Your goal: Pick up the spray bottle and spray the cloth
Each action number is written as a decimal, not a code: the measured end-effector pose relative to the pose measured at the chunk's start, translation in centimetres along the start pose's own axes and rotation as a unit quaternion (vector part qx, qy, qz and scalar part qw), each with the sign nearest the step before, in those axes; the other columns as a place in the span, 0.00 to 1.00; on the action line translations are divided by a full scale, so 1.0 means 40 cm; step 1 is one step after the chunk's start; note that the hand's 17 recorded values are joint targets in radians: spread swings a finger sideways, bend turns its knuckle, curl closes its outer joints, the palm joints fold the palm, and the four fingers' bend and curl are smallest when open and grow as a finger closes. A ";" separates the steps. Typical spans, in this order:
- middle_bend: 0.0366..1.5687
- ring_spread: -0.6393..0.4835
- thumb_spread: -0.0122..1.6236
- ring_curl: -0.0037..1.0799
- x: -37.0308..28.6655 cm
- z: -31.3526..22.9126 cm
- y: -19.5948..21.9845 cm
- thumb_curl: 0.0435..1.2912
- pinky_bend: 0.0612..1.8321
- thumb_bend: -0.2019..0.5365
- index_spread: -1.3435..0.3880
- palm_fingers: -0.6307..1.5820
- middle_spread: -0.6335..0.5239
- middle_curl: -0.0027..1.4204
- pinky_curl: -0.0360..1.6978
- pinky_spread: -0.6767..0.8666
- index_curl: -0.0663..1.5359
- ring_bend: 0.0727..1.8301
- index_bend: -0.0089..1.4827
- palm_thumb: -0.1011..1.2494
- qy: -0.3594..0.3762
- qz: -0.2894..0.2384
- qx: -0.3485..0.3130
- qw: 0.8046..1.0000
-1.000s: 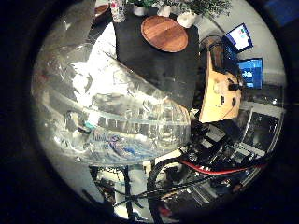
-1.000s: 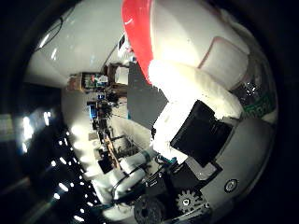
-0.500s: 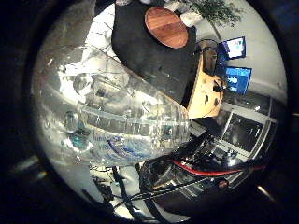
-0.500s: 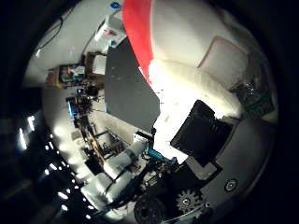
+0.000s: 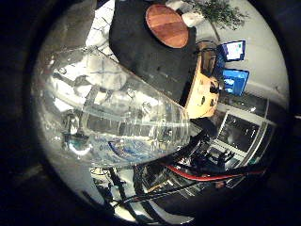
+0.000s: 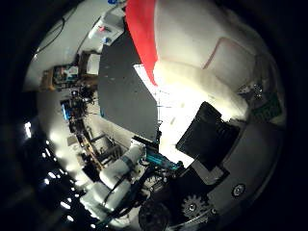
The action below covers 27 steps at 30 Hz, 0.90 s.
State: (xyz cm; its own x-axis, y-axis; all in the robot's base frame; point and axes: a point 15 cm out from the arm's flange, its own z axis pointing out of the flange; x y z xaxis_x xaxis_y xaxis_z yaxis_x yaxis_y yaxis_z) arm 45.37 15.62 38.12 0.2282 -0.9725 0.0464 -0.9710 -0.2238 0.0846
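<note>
The spray bottle's clear body (image 5: 113,117) fills much of the little finger side view, close against my palm. Its red and white spray head (image 6: 163,33) shows large in the thumb side view. My right hand (image 6: 207,130) is shut on the bottle, with a white padded finger (image 6: 197,86) curled across the head. A white checked cloth (image 5: 104,26) lies on the black table (image 5: 150,61), partly seen behind and through the bottle. The nozzle's tip is out of view.
A round wooden board (image 5: 167,26) lies on the table's far part, with white pots and a plant (image 5: 218,12) beyond it. A wooden desk (image 5: 202,92) and lit monitors (image 5: 235,77) stand past the table's edge. The arm's white body (image 6: 115,175) is beside the table.
Both views have swung, so the hand has turned with the bottle still held. The table and cloth take up more of the thumb side view now.
</note>
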 end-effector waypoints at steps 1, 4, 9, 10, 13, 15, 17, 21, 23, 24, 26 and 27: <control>0.85 0.36 0.76 0.79 0.006 -0.011 0.005 0.48 0.56 0.26 0.64 0.78 0.42 0.57 0.84 0.31 0.55 0.71 0.78 0.78 0.000 0.002 0.004 1.000; 0.84 0.36 0.76 0.79 0.028 -0.027 0.016 0.48 0.56 0.26 0.64 0.78 0.42 0.57 0.84 0.31 0.55 0.71 0.78 0.78 0.008 0.007 0.007 1.000; 0.84 0.36 0.76 0.79 0.058 -0.034 0.014 0.47 0.56 0.26 0.64 0.78 0.42 0.57 0.84 0.31 0.55 0.71 0.78 0.79 0.029 0.011 0.013 0.999; 0.84 0.36 0.76 0.79 0.059 -0.035 0.011 0.47 0.56 0.26 0.64 0.78 0.42 0.57 0.84 0.31 0.56 0.71 0.78 0.79 0.029 0.012 0.016 0.999; 0.84 0.36 0.76 0.79 0.056 -0.014 -0.003 0.47 0.56 0.26 0.64 0.78 0.42 0.57 0.84 0.31 0.56 0.72 0.78 0.79 0.029 0.012 0.010 0.999; 0.84 0.36 0.76 0.79 0.054 0.001 -0.008 0.47 0.56 0.26 0.64 0.78 0.42 0.57 0.84 0.31 0.56 0.72 0.78 0.79 0.030 0.011 0.005 0.999; 0.84 0.36 0.76 0.79 0.046 0.026 -0.016 0.47 0.56 0.26 0.64 0.78 0.42 0.57 0.84 0.31 0.56 0.72 0.78 0.79 0.032 0.010 -0.006 0.999; 0.84 0.36 0.76 0.79 0.032 0.056 -0.054 0.47 0.55 0.26 0.64 0.78 0.42 0.58 0.84 0.31 0.56 0.72 0.78 0.79 0.032 0.007 0.002 0.999; 0.84 0.36 0.76 0.79 0.032 0.055 -0.071 0.47 0.55 0.26 0.64 0.78 0.42 0.58 0.84 0.31 0.56 0.72 0.78 0.79 0.027 0.008 0.015 0.999; 0.84 0.36 0.76 0.79 0.039 0.049 -0.080 0.47 0.56 0.26 0.64 0.78 0.42 0.58 0.84 0.31 0.56 0.72 0.77 0.79 0.024 0.011 0.025 0.999; 0.84 0.36 0.76 0.79 0.060 0.034 -0.101 0.47 0.56 0.26 0.64 0.78 0.42 0.58 0.84 0.31 0.56 0.72 0.77 0.79 0.019 0.020 0.045 0.999; 0.84 0.36 0.76 0.79 0.073 0.025 -0.112 0.47 0.56 0.26 0.64 0.78 0.42 0.58 0.84 0.31 0.56 0.72 0.77 0.79 0.016 0.025 0.056 0.998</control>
State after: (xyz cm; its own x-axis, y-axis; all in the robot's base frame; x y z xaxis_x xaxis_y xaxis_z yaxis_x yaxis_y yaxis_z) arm 50.31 13.73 36.86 0.1804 -0.9804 0.0792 -0.9826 -0.1832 -0.0296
